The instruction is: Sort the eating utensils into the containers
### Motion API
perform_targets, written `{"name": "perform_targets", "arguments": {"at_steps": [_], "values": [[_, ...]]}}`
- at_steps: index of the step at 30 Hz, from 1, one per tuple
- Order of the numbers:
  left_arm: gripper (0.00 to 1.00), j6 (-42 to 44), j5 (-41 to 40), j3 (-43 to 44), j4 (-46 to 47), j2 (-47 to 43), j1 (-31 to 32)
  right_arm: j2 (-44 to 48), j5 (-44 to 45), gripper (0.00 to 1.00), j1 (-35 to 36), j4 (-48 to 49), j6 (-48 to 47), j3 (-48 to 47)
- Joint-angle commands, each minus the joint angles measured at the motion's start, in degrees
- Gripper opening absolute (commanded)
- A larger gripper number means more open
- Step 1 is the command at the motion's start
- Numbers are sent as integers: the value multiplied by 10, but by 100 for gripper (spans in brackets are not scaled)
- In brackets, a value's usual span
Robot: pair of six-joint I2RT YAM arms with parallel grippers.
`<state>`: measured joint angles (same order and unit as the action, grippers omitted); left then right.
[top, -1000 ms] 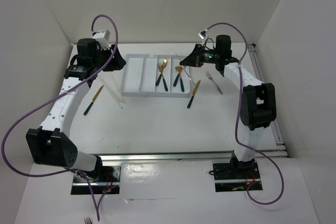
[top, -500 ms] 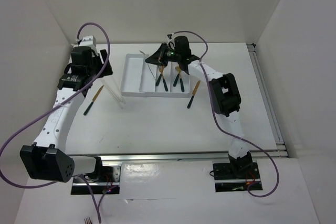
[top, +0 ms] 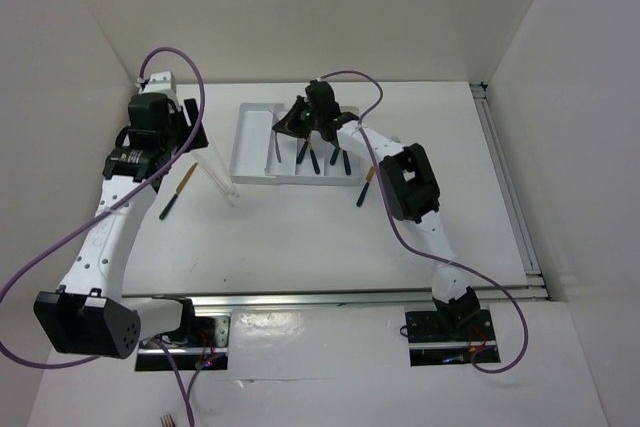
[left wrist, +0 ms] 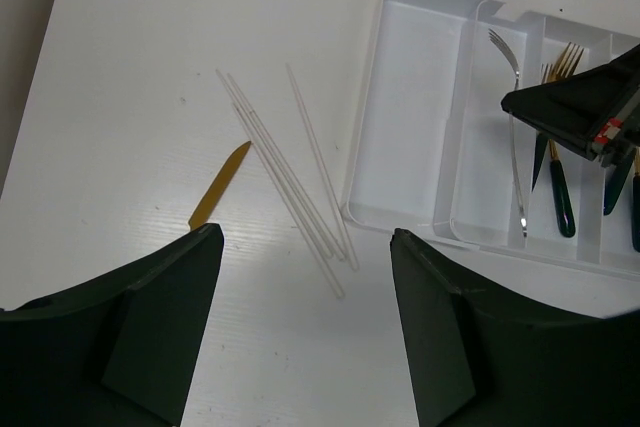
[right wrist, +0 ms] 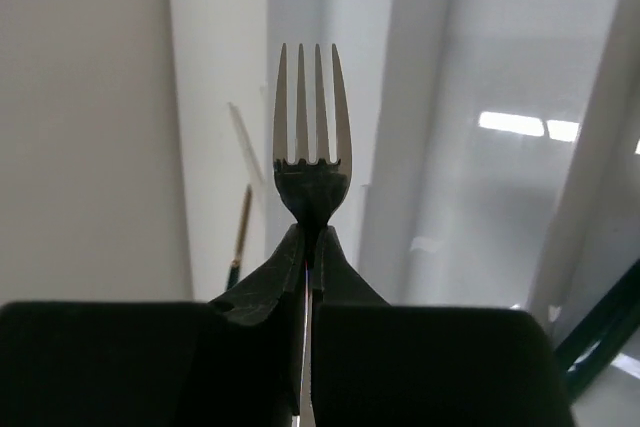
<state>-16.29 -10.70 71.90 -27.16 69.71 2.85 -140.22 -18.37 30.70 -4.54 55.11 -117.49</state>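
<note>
The right gripper (right wrist: 308, 242) is clamped on the neck of the silver fork (right wrist: 310, 137), tines jutting ahead of it, over the tray (left wrist: 405, 117). Light, stiff, slick metal, I judge: it may pivot in so narrow a pinch. The left gripper (left wrist: 305, 242) gapes wide, empty.

Place: a robotics lab test cell.
Enclosure: plain white wall panels (top: 300, 7) box in a white table (top: 300, 237) on three sides.
Mounting: the left arm (top: 105, 237) and right arm (top: 435, 247) are bolted to an aluminium rail (top: 320, 297) at the near edge.
Wiring: exposed purple cables (top: 172, 48) loop along both arms.
</note>
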Motion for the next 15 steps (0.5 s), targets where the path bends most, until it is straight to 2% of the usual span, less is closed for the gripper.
{"name": "perform_targets", "arguments": {"at_steps": [1, 8, 13, 15], "values": [[81, 17, -8, -2, 5, -20, -3, -18, 83, 0, 8, -7, -64, -36], [81, 17, -13, -12, -1, -26, -3, -42, 130, 0, 8, 8, -123, -36], [82, 17, -13, -18, -1, -31, -8, -47, 117, 1, 8, 53, -168, -20], [82, 17, -13, -18, -1, -31, -8, -47, 111, 20, 8, 65, -184, -12]]}}
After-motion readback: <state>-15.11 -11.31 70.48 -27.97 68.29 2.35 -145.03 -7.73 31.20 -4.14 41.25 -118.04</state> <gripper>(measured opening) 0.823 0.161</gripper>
